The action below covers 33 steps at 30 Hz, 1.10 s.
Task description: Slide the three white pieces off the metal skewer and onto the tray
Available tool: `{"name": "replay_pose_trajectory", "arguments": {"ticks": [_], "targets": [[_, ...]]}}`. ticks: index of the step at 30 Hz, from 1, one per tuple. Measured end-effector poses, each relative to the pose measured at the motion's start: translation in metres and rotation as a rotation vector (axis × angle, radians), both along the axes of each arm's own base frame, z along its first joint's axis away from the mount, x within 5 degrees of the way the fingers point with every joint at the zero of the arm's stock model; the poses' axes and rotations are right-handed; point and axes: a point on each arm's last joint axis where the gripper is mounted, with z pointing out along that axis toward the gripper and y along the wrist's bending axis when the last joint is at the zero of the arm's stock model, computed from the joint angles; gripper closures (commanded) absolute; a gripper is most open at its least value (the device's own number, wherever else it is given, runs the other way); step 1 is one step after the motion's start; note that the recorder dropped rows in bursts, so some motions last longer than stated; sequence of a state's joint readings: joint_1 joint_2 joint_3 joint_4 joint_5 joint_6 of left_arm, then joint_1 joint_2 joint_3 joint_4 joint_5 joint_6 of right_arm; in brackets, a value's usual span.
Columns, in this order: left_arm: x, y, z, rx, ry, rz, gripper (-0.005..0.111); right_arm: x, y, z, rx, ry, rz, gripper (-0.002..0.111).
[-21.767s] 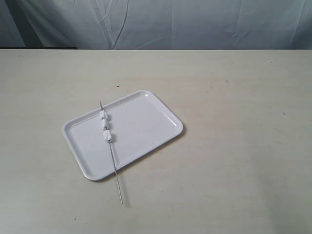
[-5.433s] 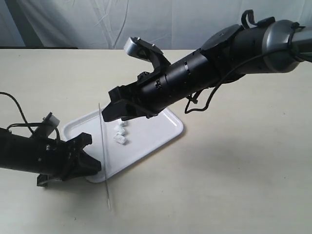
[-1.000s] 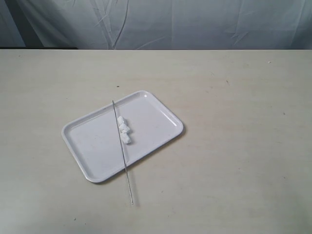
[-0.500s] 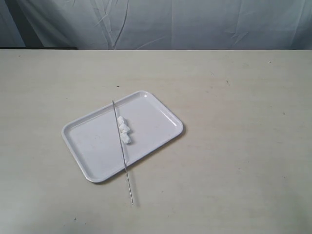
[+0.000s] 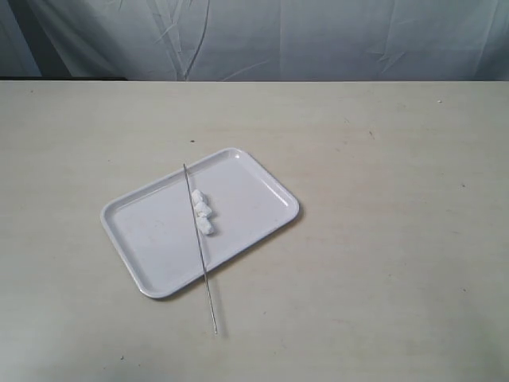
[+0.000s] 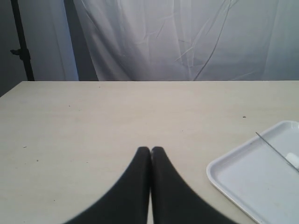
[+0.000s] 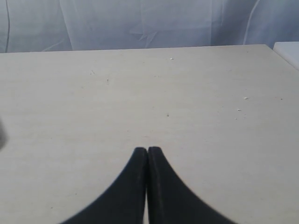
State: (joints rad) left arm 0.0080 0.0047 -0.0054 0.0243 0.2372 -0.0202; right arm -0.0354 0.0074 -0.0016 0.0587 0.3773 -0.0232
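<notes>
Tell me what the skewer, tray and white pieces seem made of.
Skewer: thin grey rod, likely metal. Tray: glossy white, smooth rounded rim, probably plastic. White pieces: matte, lumpy chunks, perhaps marshmallow or foam.

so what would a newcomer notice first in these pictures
The white tray sits left of centre on the table, a thin metal skewer lying across it and poking past its near rim. Three white pieces lie in a row on the tray, close beside the skewer. The left gripper and right gripper are shut.
</notes>
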Motion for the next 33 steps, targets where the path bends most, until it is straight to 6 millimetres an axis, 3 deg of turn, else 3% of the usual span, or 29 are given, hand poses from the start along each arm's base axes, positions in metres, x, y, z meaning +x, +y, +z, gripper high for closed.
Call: {"name": "replay_pose_trajectory", "arguments": {"ticks": [33], "targets": [[0.0001,0.0001,0.0006,0.009,-0.006,0.0,0.107,0.0,0.0007,0.0001,0.022,-0.001,0.002,0.108]]}}
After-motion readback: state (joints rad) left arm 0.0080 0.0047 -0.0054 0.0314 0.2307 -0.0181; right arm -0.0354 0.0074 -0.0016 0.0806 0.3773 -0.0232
